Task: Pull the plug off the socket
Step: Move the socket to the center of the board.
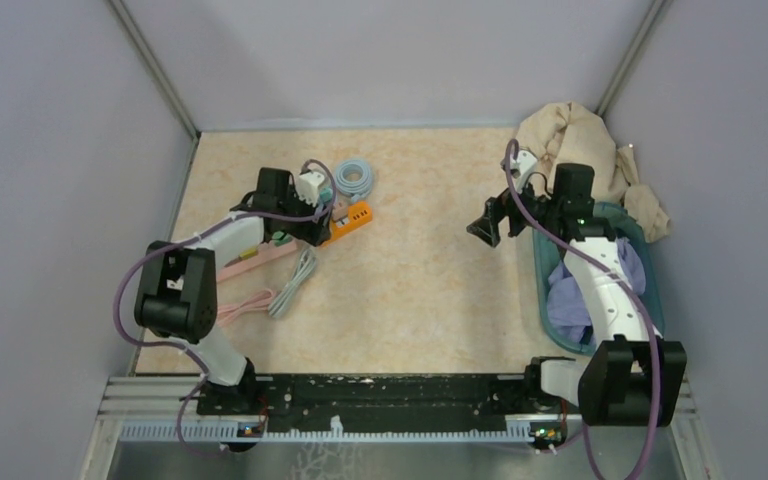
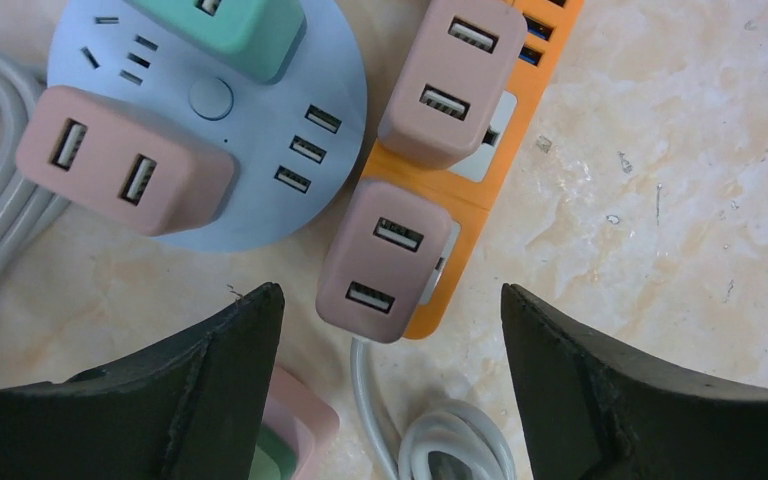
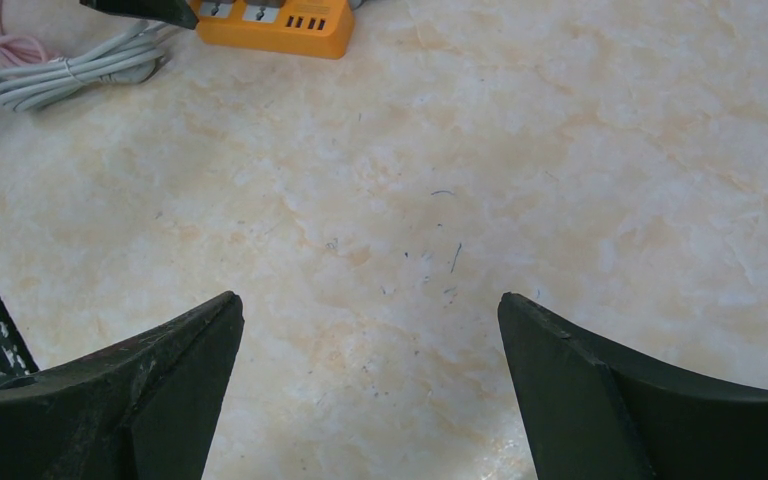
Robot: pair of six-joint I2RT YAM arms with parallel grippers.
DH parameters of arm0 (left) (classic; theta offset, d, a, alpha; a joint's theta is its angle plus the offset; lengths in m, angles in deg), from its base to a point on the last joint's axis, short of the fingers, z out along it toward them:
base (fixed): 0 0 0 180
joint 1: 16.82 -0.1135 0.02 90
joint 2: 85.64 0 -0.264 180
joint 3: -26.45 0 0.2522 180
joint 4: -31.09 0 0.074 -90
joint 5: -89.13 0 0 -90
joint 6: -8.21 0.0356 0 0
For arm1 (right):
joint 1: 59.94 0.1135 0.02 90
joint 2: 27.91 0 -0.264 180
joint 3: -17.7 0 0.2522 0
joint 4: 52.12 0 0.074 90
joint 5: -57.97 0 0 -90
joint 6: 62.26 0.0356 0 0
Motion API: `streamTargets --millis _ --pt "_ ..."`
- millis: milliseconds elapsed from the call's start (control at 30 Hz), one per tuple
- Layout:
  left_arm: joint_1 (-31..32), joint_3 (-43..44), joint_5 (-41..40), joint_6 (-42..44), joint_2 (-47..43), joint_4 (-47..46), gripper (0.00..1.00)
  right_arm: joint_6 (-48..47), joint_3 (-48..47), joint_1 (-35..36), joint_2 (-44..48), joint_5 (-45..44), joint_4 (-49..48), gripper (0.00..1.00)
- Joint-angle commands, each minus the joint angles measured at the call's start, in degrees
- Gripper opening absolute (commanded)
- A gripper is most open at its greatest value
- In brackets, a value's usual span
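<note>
You had not yet gripped or pulled anything. The pink plug (image 2: pixel 380 262) sat in the orange power strip (image 2: pixel 465 240). Your left gripper (image 2: pixel 390 300) hung just above it, fingers apart. Your right gripper (image 3: pixel 370 310), likewise spread, idled over the table (image 3: pixel 560 150), well apart.

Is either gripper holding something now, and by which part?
Nothing is held. The left gripper is open above the pink plug on the orange socket strip, not touching it; the right gripper is open over the table.

Bare table (image 2: pixel 660 200) right of orange strip (image 2: pixel 440 192)
</note>
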Motion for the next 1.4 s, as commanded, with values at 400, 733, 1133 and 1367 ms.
streamTargets --millis 400,733,1133,1367 --pt "1.6 -2.6 3.8 3.4 5.3 -13.4 0.78 -0.5 -0.9 0.7 -1.4 1.8 -2.8 0.99" --pt "4.9 -5.0 2.7 6.4 6.2 -15.5 0.67 -0.5 -1.0 0.6 -1.3 1.7 -2.9 0.99" --pt "11.6 -5.6 1.2 10.2 5.1 -13.6 0.47 -0.5 -0.6 0.7 -0.3 1.8 -2.3 0.99" --pt "15.5 -3.9 4.3 9.2 3.5 -11.6 0.26 -2.3 -0.7 0.7 0.4 2.4 -0.8 0.99"
